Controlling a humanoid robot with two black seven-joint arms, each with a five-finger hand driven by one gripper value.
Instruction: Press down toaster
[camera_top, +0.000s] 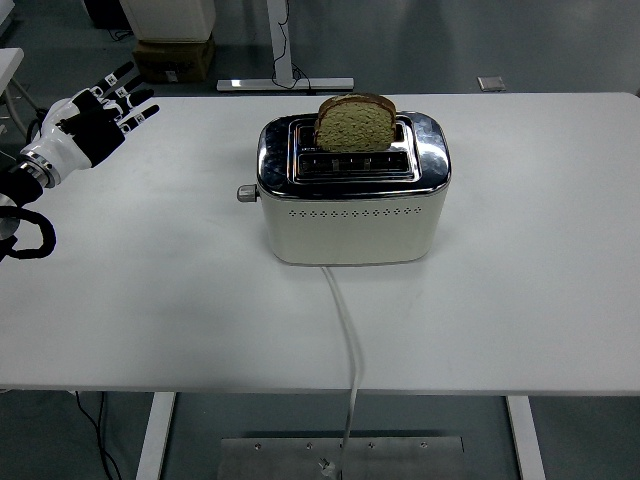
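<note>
A cream toaster (350, 215) with a chrome top stands in the middle of the white table (150, 300). A slice of brown bread (356, 123) sticks up out of its far slot. The near slot is empty. The toaster's lever (246, 193) is a small grey knob on its left end, in the raised position. My left hand (100, 110) is at the table's far left, well apart from the toaster, fingers spread and holding nothing. My right arm is out of view.
The toaster's white cord (345, 320) runs from its front over the table's near edge. Cardboard boxes (175, 55) and a stand's base (285, 84) are on the floor beyond the table.
</note>
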